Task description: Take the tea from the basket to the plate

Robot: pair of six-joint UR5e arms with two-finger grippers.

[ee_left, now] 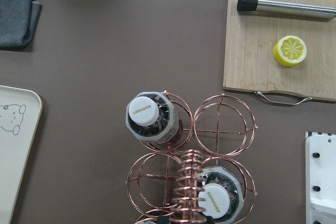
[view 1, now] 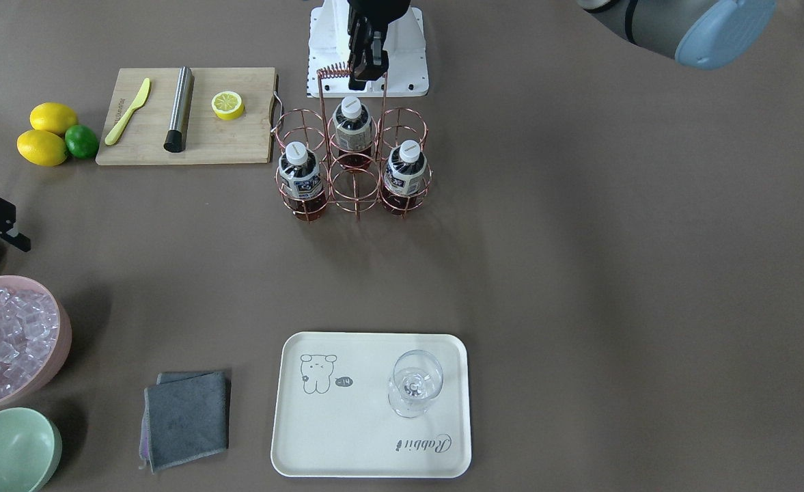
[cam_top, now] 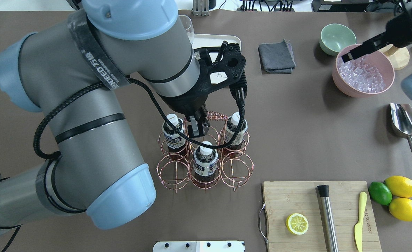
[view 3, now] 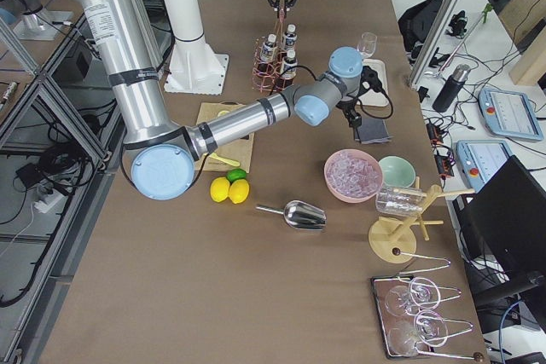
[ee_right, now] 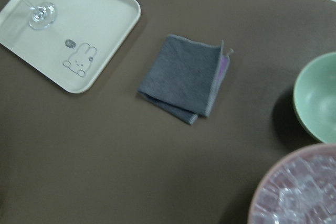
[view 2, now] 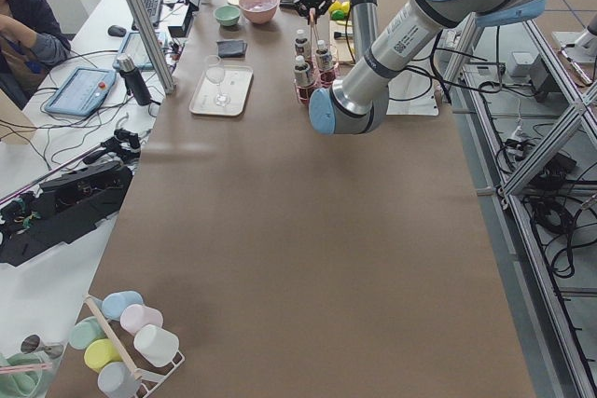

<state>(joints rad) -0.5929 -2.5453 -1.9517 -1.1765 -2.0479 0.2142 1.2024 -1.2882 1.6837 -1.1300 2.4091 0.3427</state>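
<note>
Three tea bottles (view 1: 352,126) (view 1: 300,174) (view 1: 407,171) stand upright in the copper wire basket (view 1: 355,183), whose other three rings are bare. My left gripper (view 1: 367,68) is at the basket's coiled handle (view 1: 335,69), beside the bottle nearest the robot (cam_top: 206,159). Its fingers look slightly apart and hold the handle. The cream plate (view 1: 347,424) lies at the far side and carries a clear wine glass (view 1: 414,383). My right gripper (cam_top: 347,56) moves through the air beside the pink ice bowl; its jaws do not show clearly.
A wooden cutting board (view 1: 238,137) holds a half lemon (view 1: 227,104), a steel rod (view 1: 179,109) and a yellow knife (view 1: 127,111). Two lemons and a lime (view 1: 82,141) lie beside it. A pink ice bowl (cam_top: 384,64), green bowl (cam_top: 337,36), grey cloth (view 1: 186,418) and metal scoop (cam_top: 403,122) are on the robot's right.
</note>
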